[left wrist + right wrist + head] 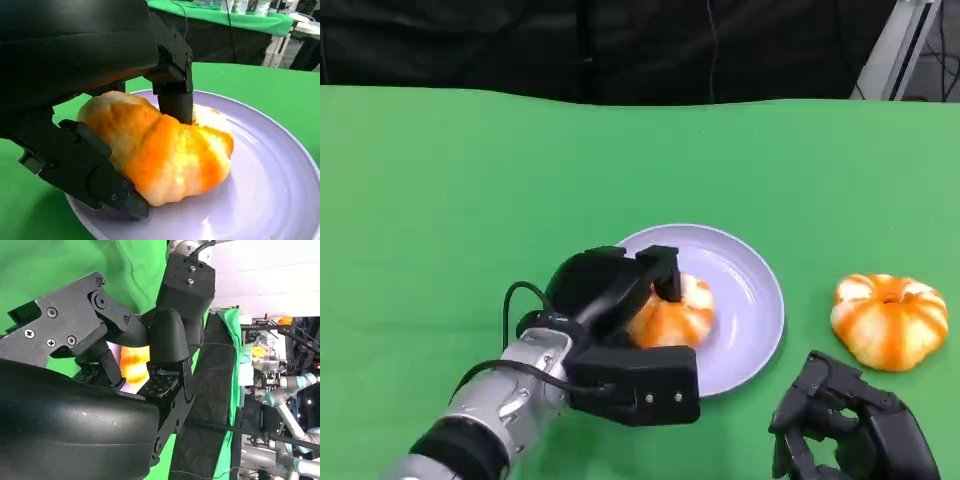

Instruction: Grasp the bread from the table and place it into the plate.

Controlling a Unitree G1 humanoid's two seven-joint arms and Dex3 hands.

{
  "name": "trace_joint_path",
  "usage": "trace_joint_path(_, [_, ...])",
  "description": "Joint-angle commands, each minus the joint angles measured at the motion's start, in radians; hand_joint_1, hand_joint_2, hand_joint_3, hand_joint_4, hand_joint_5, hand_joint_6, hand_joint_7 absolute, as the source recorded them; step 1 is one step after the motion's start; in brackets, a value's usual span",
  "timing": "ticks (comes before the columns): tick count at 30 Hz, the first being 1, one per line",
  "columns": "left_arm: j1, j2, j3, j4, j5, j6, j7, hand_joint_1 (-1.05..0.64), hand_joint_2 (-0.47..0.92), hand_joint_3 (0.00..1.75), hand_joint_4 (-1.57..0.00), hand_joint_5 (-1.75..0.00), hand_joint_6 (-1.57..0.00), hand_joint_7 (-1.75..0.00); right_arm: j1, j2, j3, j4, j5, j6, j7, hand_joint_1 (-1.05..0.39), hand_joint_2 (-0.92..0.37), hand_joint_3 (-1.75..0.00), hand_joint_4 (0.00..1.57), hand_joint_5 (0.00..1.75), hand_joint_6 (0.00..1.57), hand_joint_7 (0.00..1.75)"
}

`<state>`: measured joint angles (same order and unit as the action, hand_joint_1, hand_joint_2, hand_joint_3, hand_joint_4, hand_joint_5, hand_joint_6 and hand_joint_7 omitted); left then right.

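**Bread resting on the plate, release under way**

The left hand (620, 330) is releasing the bread (672, 312), fingers opening across its top and underside; the roll sits on the lavender plate (755, 290), toward the plate's 8 o'clock side; in the left wrist view a finger (175, 102) presses into the crust while the bread (165, 152) rests on the plate (280, 165). A second bread roll (889, 320) lies on the green table (470, 200) at 3 o'clock of the plate, well apart from it. The right hand (850, 425) waits at 5 o'clock, fingers curled, holding nothing. The roll looks light, soft and easily dented; I judge a gentle hold across its broad middle best; letting go should be slow, lest it stick to the fingers.
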<state>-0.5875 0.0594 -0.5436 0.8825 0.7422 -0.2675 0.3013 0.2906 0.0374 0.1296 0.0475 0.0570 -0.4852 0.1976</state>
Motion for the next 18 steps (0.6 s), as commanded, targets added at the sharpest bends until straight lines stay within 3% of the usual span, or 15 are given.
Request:
trace_joint_path(1, [-0.005,0.050,-0.006,0.005,-0.021,-0.046,-0.069,-0.67,0.92,0.42,-0.48,-0.14,-0.66,-0.07,0.007,-0.006,-0.003,-0.020,0.006,0.003,-0.006,-0.14,-0.60,-1.12,0.82,1.75,0.76,1.54])
trace_joint_path(2, [-0.005,0.056,-0.008,0.005,-0.020,-0.051,-0.074,-0.78,0.92,0.48,-0.34,-0.06,-0.56,-0.03,0.007,-0.007,-0.004,-0.020,0.006,0.002,-0.005,-0.14,-0.60,-1.13,0.82,1.75,0.76,1.54])
trace_joint_path(9, [-0.001,0.070,-0.015,-0.003,-0.009,-0.065,-0.061,-0.98,0.92,0.65,-0.04,0.00,-0.34,0.00,0.005,-0.009,-0.007,-0.015,0.010,-0.001,-0.002,-0.14,-0.60,-1.12,0.82,1.75,0.76,1.53])
trace_joint_path(18, [0.016,0.089,-0.015,-0.055,-0.003,-0.053,-0.065,-1.05,0.92,0.75,0.00,0.00,-0.16,0.00,0.003,-0.010,-0.007,-0.012,0.011,-0.003,0.002,-0.15,-0.61,-1.10,0.82,1.75,0.76,1.52])
